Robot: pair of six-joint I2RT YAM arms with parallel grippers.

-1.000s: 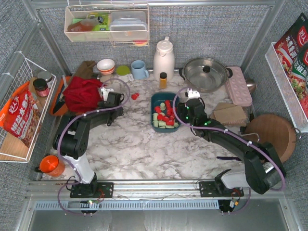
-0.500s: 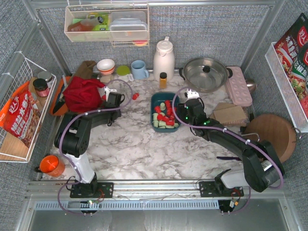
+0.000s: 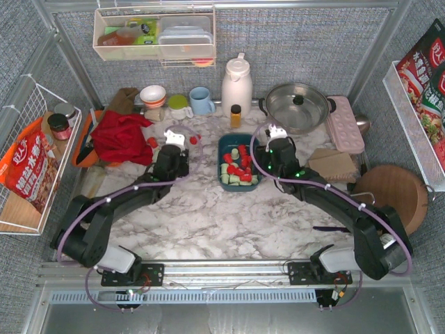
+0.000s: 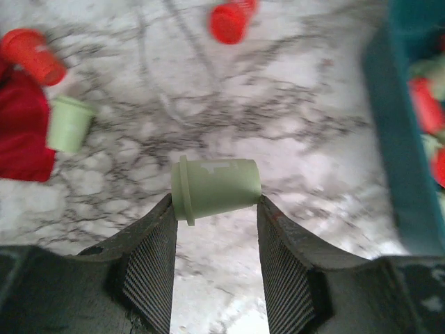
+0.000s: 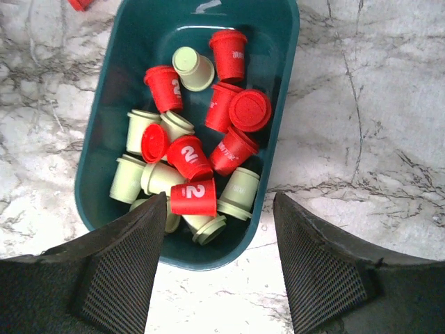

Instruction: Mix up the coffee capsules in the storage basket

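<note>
Reaching rightward since a second ago, the left arm has drawn away from the crumpled red cloth (image 3: 122, 136). Its left end effector (image 3: 174, 141) is now over the white marbled surface (image 3: 195, 209), near the left side of the dark teal rectangular plastic storage basket (image 3: 221, 149). The right end effector (image 3: 276, 133) stays by the basket's right rim.

From the left wrist, the left end effector (image 4: 215, 209) is closed partway on a pale mint-green tapered capsule (image 4: 217, 188), which lies sideways between the fingertips with its flanged rim to the left. The storage basket (image 4: 407, 174) fills the right edge. Two loose red capsules (image 4: 233, 17) and a loose mint capsule (image 4: 68, 124) lie farther off.

From the right wrist, the right end effector (image 5: 217, 202) gapes wide and holds nothing above the near end of the storage basket (image 5: 274, 104). Inside, the red and mint-green coffee capsules (image 5: 233, 149) lie jumbled, several of the red ones marked with a white 2.
</note>
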